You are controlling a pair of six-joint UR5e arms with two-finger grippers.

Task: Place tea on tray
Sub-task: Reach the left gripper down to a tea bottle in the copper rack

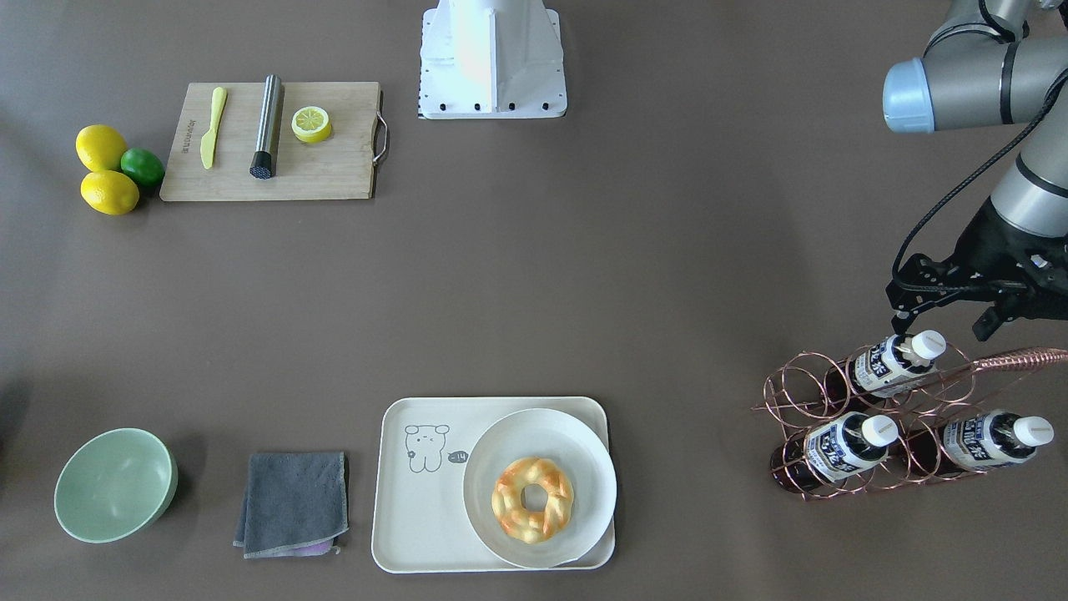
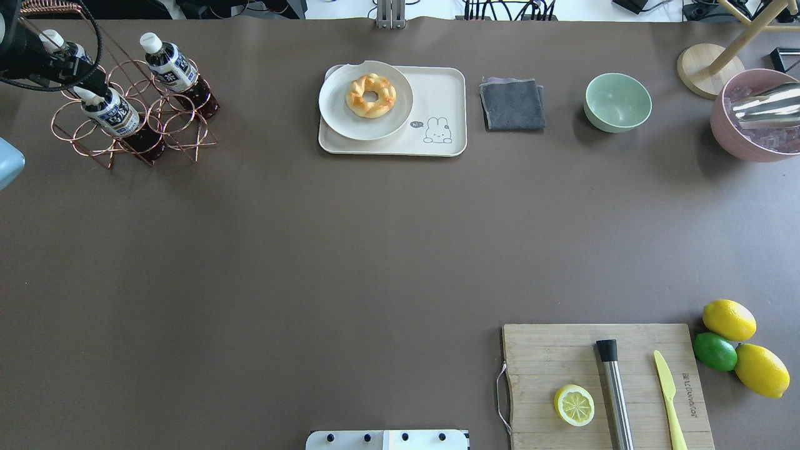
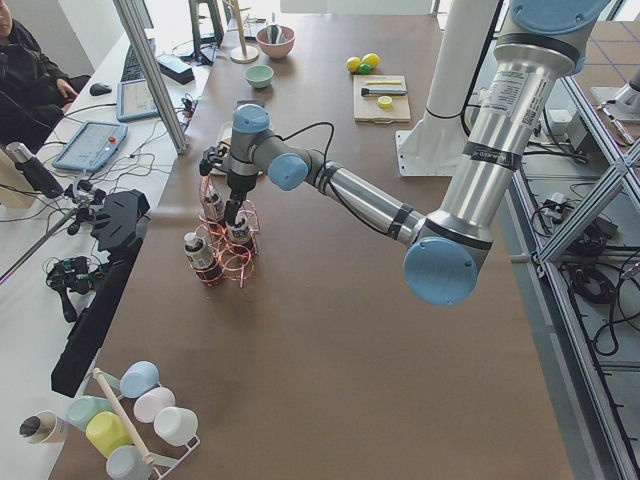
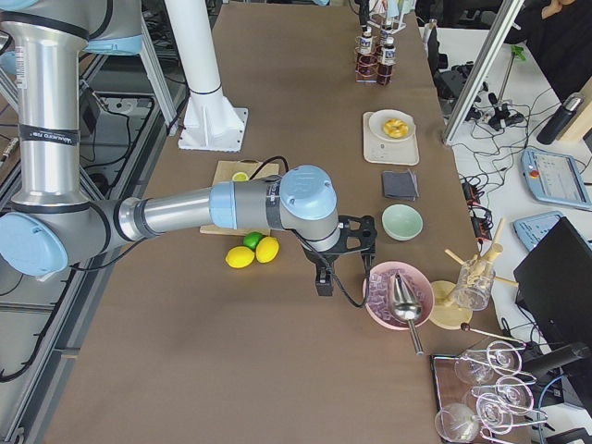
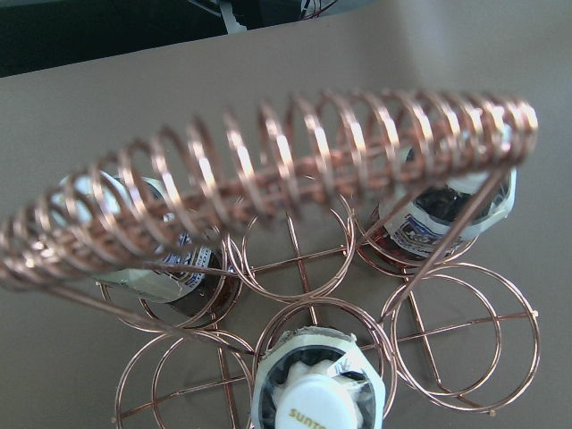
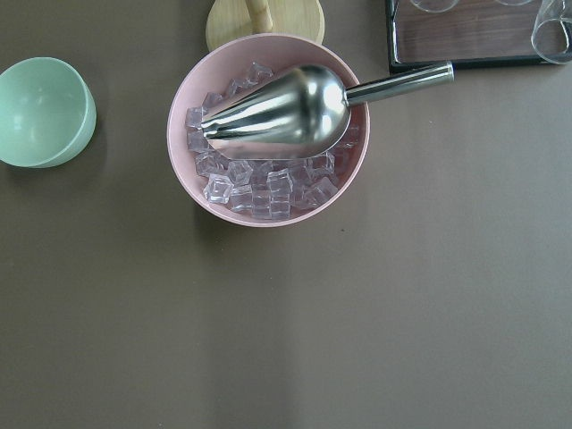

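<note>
The left tool [image 1: 944, 321] is hovering released above a clear plastic bottle of brown tea [image 1: 886, 364] sitting in a copper wire rack [image 1: 799, 402], well apart from the cream rectangular tray [image 1: 417, 517]. The right tool [image 4: 344, 275] is open, gripping nothing.

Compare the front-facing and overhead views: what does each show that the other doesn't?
Clearer front-facing: the left gripper, fingers plainly apart, beside the cap of the top tea. Only overhead: the pink ice bowl with metal scoop, and a wooden stand base. Both: the tray, plate with doughnut, copper rack, cutting board.
</note>
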